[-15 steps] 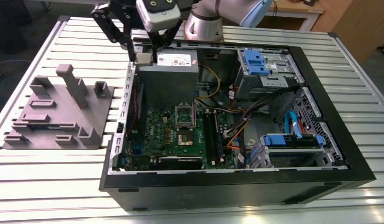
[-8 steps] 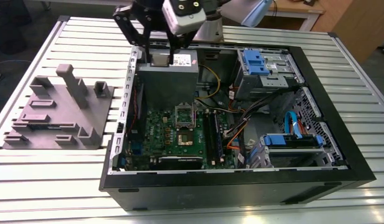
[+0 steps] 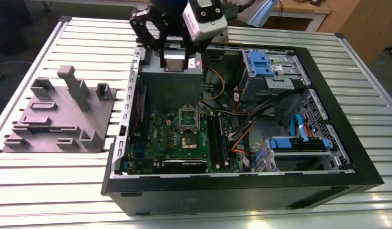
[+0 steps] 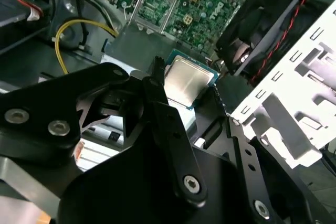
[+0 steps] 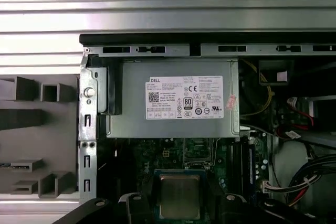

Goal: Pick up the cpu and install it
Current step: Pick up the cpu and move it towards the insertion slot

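I am holding my gripper (image 3: pixel 173 53) over the power supply box (image 3: pixel 171 87), at that box's end of the open computer case (image 3: pixel 247 190). My fingers (image 4: pixel 156 92) are pressing in on two opposite edges of the cpu (image 4: pixel 189 79), so the hand is pinching the chip and not spread. The cpu is hanging clear above the power supply box with its shiny metal top facing my wrist cameras and its thin blue-green rim showing along the edges. In the first wrist view it (image 5: pixel 179 195) is sitting just past the box's labelled face (image 5: pixel 184 98), over the green motherboard (image 5: pixel 157 156). In the exterior view a pale patch between my fingers is probably that same chip, though I am not seeing it well enough to be sure. The metal socket frame (image 3: pixel 189 117) is standing open on the motherboard just beyond the power supply box, with the bare socket (image 3: pixel 190 139) lying next to it, farther from the box. A grey fixture plate (image 3: pixel 56 117) with raised blocks is lying on the slatted table (image 3: pixel 49 191), outside the case, to the exterior view's left of the power supply box
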`<action>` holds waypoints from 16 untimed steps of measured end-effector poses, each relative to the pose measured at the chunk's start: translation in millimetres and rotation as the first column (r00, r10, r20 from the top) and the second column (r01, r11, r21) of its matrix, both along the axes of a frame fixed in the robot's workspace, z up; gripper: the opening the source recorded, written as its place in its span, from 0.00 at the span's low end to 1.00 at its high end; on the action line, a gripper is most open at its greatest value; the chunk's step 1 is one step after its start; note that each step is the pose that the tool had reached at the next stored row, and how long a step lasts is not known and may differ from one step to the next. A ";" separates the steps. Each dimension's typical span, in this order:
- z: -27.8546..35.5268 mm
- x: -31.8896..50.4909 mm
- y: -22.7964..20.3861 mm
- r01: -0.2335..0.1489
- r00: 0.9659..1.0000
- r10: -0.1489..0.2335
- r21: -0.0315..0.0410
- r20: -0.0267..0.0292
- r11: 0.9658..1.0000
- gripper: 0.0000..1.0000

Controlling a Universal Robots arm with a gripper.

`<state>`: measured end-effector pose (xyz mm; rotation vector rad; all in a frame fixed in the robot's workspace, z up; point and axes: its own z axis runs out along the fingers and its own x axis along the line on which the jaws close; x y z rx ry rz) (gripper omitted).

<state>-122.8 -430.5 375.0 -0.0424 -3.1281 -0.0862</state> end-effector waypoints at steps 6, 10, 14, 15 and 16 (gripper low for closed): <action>-4.3 0.6 -19.8 0.000 1.000 0.000 0.000 0.000 1.000 0.47; -8.1 11.6 -24.1 0.000 1.000 0.000 0.000 0.000 1.000 0.47; -9.2 17.6 -24.6 0.000 1.000 0.000 0.000 0.000 1.000 0.47; -9.2 17.6 -24.6 0.000 1.000 0.000 0.000 0.000 1.000 0.47; -9.3 17.6 -24.6 0.000 1.000 0.000 0.000 0.000 1.000 0.47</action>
